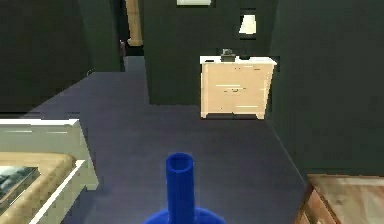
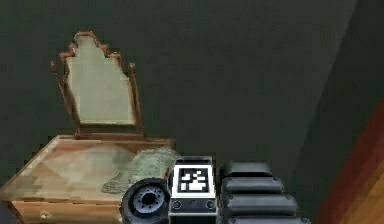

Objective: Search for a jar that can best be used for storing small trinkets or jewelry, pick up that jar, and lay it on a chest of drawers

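In the arm side view the arm's dark segments rise from the bottom edge, with a white marked square (image 2: pixel 193 181) at the end. The gripper (image 2: pixel 147 201) shows as a dark round body just left of that square. It sits in front of a brown wooden dresser (image 2: pixel 60 170) that carries a carved mirror (image 2: pixel 100 88). A grey-green crumpled thing (image 2: pixel 140 168) lies on the dresser top right behind the gripper, so I cannot tell whether the gripper holds anything. In the forward view a cream chest of drawers (image 1: pixel 237 88) stands against the dark far wall, with a small dark thing (image 1: pixel 228 54) on top.
A white bed frame (image 1: pixel 45 150) fills the forward view's lower left. A wooden furniture corner (image 1: pixel 345 200) sits at the lower right. A blue post (image 1: pixel 180 185) rises at the bottom middle. Dark walls flank a passage (image 1: pixel 133 40) at the back, and a pale lamp (image 1: pixel 247 24) stands above the chest.
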